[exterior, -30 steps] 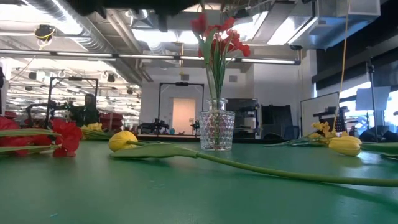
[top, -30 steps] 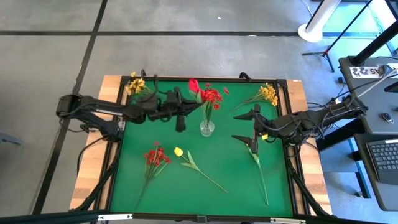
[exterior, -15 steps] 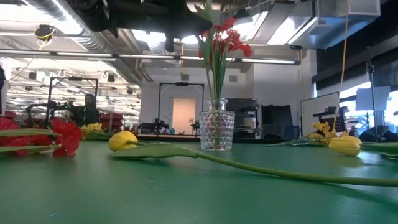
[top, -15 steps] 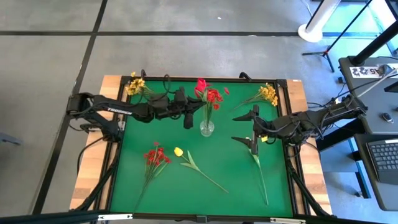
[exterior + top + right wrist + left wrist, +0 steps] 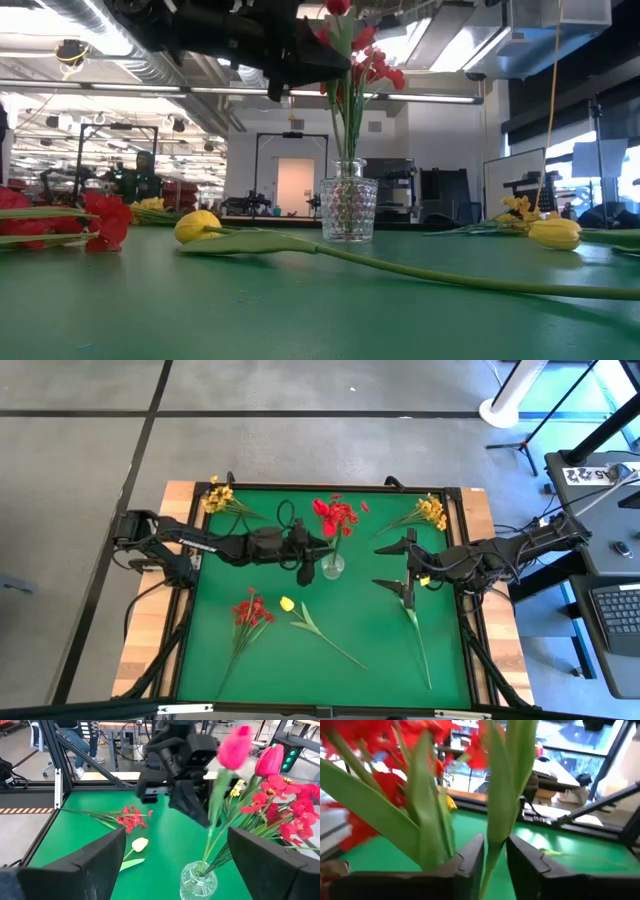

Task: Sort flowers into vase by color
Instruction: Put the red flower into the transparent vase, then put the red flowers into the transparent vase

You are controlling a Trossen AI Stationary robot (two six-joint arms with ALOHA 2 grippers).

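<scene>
Left tool (image 5: 312, 552) poised just beside the vase (image 5: 332, 566), fingers (image 5: 470, 857) slightly parted around the stem of a red tulip (image 5: 235, 746); stem passes through the gap, whether gripped or just let go cannot be told. Tulip stem reaching down into the vase mouth, head up among the red sprays (image 5: 340, 514) already there, so some reds apparently gathered in this one vase. Right tool (image 5: 407, 570) spread wide, holding nothing, hovering above a yellow tulip (image 5: 424, 579) near the right side of the desk (image 5: 380, 630), likely lined up for a pick once the vase area clears. Remaining on the desk: red spray (image 5: 250, 610) and second yellow tulip (image 5: 287, 603) lying front left, well apart from the vase; yellow sprays at the far left corner (image 5: 217, 495) and far right corner (image 5: 432, 510). No second vase visible for the yellows. Step judged: red tulip insertion at or near release; most sorting not yet done.
</scene>
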